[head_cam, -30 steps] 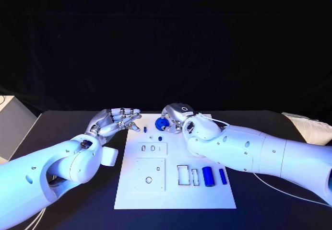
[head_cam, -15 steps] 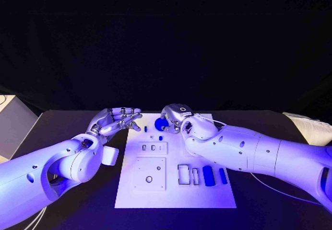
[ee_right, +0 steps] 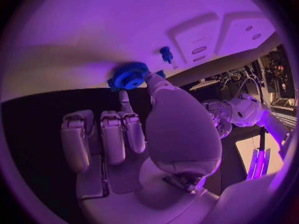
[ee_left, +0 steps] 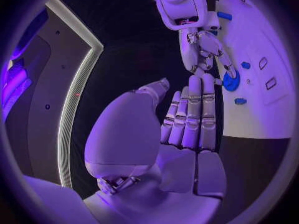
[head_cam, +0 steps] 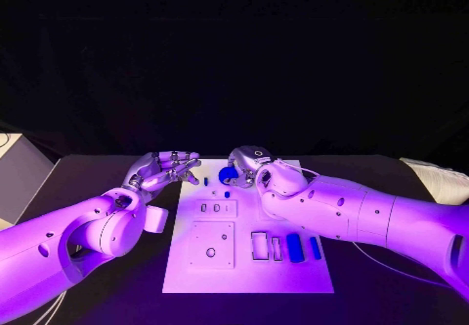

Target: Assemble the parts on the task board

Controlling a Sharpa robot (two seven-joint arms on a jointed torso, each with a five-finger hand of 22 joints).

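The white task board point(head_cam: 245, 271) lies mid-table. At its far edge my right hand point(head_cam: 250, 166) pinches a blue gear point(head_cam: 228, 175) between the thumb and a fingertip; the right wrist view shows the gear point(ee_right: 129, 75) just over the board's edge point(ee_right: 93, 30). A small blue peg point(ee_right: 166, 53) stands nearby on the board, and another small blue piece point(head_cam: 205, 181) lies by the left rim. Two blue bars point(head_cam: 295, 247) lie beside empty slots point(head_cam: 259, 245) at the near right. My left hand point(head_cam: 161, 170) hovers left of the board, fingers apart, holding nothing.
Two raised white plates with cut-outs point(head_cam: 211, 245) sit on the board's left half. A pale box point(head_cam: 12, 172) stands off the table's left edge, and a white cloth point(head_cam: 435, 181) lies at the right edge. A cable point(head_cam: 386, 265) trails under my right arm.
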